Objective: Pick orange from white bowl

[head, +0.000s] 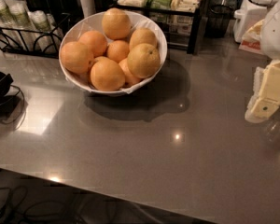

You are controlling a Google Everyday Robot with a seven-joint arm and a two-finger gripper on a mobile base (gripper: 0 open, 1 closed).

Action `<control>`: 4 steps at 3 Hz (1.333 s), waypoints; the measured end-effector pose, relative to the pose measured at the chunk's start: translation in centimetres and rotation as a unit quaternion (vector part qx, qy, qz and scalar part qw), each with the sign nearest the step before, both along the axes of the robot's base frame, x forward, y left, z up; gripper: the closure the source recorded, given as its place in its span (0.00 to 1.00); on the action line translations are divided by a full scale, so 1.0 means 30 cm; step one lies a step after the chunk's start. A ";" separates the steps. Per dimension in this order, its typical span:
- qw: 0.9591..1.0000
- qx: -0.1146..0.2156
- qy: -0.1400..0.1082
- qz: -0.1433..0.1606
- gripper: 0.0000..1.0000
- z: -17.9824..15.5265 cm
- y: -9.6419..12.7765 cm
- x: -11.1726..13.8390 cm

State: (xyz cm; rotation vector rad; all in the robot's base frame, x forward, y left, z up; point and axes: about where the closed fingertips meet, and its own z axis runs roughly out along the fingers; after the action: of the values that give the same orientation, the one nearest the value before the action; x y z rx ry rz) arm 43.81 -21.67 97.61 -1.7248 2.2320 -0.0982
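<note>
Claw [266, 101] low over the right edge of the tabletop [144, 162], pale cream and blocky, no fruit in its hold; cannot tell how far open. Well apart from the fruit.

Largest first: grey tabletop, smooth and glossy, lamp spots mirrored in it, hard and slick by the look. Next, white bowl [82, 28] toward the far left corner, wide, round, thin-walled, heaped above its rim. Then the orange [143, 59], high on the right side of the heap, close against the bowl's right rim, on the side nearest the claw: big, round, yellowish, dimpled skin, small dark stem dot near the top. Last, smaller deeper-orange fruits [117, 50] beside and beneath, touching it.

Step in hand, by judgement: the reach, nothing gripped yet. To do it well: travel left and toward the far edge, stop above the orange, then come straight down over its crown. Straddle the widest part, avoiding the neighbour on the left and the rim on the right. Close gently but firmly; round, firm skin, probably prone to rolling. Lift straight up, without dragging neighbours over the rim. Keep off the thin wall: likely a light bowl on a slick surface, easy to shove.
</note>
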 end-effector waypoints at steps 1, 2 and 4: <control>1.000 0.000 0.000 0.000 0.00 0.000 0.000 0.000; 1.000 0.027 -0.012 0.005 0.00 -0.021 0.064 0.048; 0.996 0.072 -0.038 0.024 0.00 -0.031 0.192 0.132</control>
State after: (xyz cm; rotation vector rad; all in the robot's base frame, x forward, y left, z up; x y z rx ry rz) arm 47.79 -15.91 96.70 -1.6676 2.0894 0.0086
